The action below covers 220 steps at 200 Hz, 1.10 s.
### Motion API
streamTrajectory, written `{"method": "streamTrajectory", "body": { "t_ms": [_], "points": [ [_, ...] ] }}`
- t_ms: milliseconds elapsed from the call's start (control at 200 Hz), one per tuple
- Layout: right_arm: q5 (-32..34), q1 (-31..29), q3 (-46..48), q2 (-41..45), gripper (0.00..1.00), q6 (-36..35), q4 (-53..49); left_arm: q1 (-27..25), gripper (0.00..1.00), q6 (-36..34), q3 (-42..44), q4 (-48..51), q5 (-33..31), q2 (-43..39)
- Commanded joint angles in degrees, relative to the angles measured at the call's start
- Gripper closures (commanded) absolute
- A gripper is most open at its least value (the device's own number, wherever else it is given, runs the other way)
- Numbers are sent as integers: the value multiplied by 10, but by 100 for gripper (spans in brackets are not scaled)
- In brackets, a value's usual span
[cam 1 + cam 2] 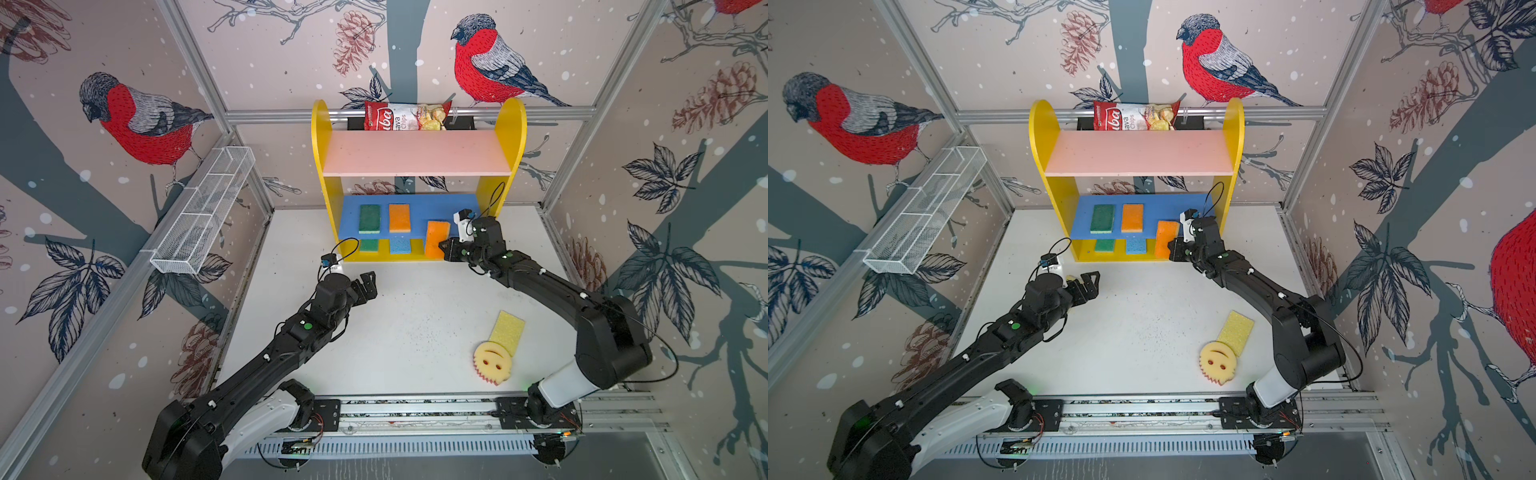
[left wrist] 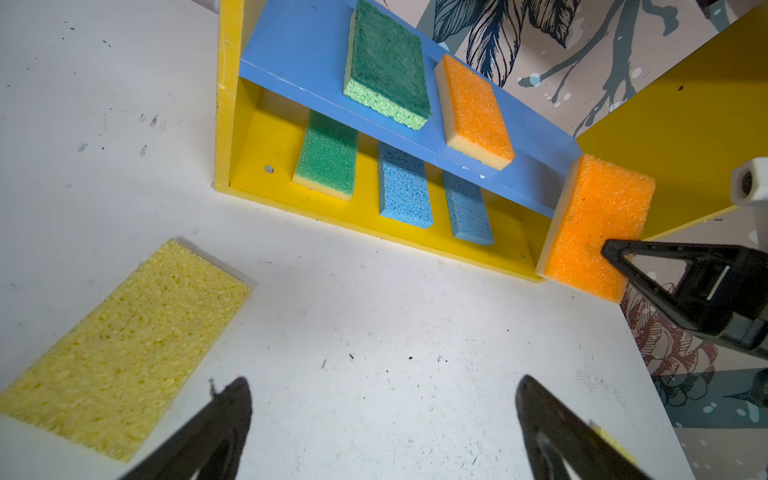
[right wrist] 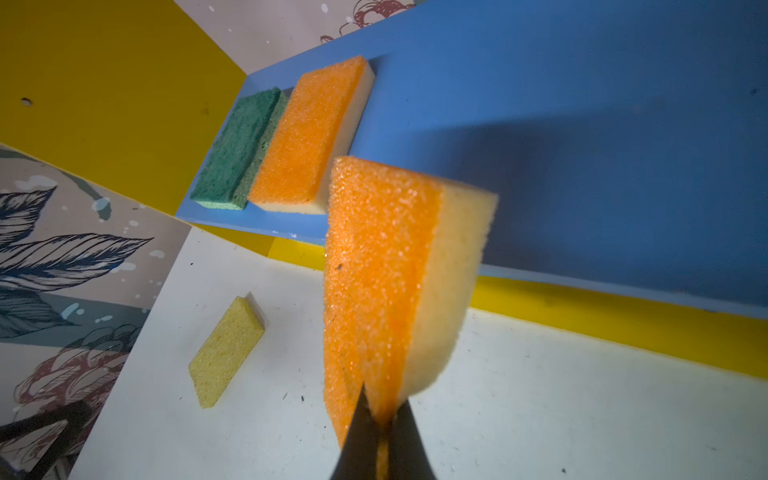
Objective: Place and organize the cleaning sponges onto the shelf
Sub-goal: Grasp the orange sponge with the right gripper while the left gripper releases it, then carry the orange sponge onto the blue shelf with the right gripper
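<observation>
The shelf [image 1: 415, 153] stands at the back of the table. On its blue middle board lie a green sponge [image 1: 370, 218] and an orange sponge [image 1: 400, 217]. The yellow base holds a green sponge [image 2: 328, 156] and two blue sponges [image 2: 405, 187]. My right gripper [image 3: 380, 411] is shut on another orange sponge [image 1: 436, 239], held on edge at the right front of the blue board. My left gripper [image 2: 382, 386] is open and holds nothing, raised near a yellow sponge [image 2: 120, 349] flat on the table. A second yellow sponge [image 1: 507, 331] and the smiley sponge [image 1: 492, 361] lie front right.
A red-and-white chips bag [image 1: 405, 116] sits in a black basket behind the shelf top. A white wire-mesh basket [image 1: 203, 212] hangs on the left wall. The arms' mounting rail [image 1: 415, 411] runs along the front edge.
</observation>
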<state>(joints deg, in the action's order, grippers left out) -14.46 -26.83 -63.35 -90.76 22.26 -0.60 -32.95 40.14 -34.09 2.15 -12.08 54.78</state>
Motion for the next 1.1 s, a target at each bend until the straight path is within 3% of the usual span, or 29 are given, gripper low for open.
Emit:
{"method": "streamTrajectory", "body": {
  "t_ms": [0, 225, 775, 1096],
  "points": [
    [29, -2, -20, -13, 100, -16, -10, 1, 2, 4, 2, -9, -1, 1],
    [64, -2, -54, -32, 100, -32, 3, 2, 2, 4, 4, -6, -5, -13],
    [51, 8, -112, -94, 100, -52, 31, 2, 2, 11, 5, 6, -11, -25],
    [51, 22, -115, -115, 92, -57, 50, 3, 2, 20, 9, 5, -11, -29]
  ]
}}
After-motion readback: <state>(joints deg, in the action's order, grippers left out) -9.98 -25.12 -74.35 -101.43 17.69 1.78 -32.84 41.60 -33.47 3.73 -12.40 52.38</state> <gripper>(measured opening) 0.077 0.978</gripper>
